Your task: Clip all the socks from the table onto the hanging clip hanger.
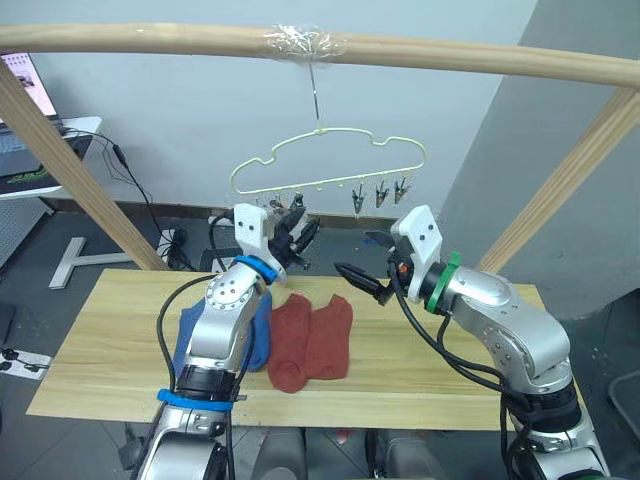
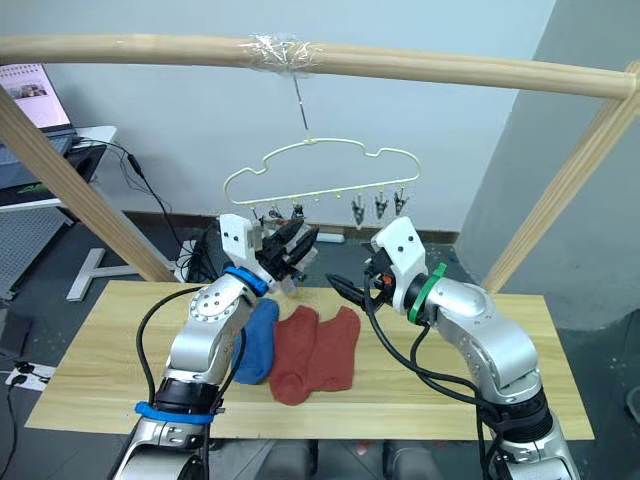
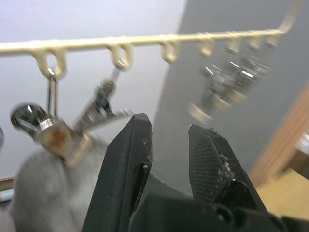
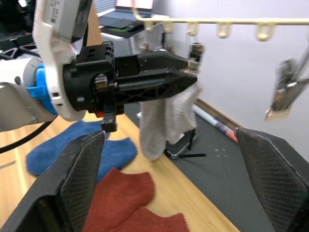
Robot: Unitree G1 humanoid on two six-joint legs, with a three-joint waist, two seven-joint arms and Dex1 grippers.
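- Grey walls and a dark floor lie behind a round wooden pole frame; from its top bar hangs the clip hanger, taped at the hook.
- On the table lie two rust-red socks side by side, touching, with blue socks just beside them toward the robot's left, partly hidden by the left arm.
- Two light grey socks hang from clips at the hanger's left end. Three free clips hang bunched at the right end.
- Left gripper is raised to the hanger, at the clips beside the grey socks; its fingers stand narrowly apart with nothing between them.
- Right gripper hovers over the table near the red socks, below the hanger; jaws wide apart, empty.
- Handling judgement: the socks look light, limp and non-slippery; they will droop when lifted. Best taken at the cuff edge, leaving a fabric margin to feed into a clip.
- Risk: the hanger swings freely, so pressing a clip may push it away.
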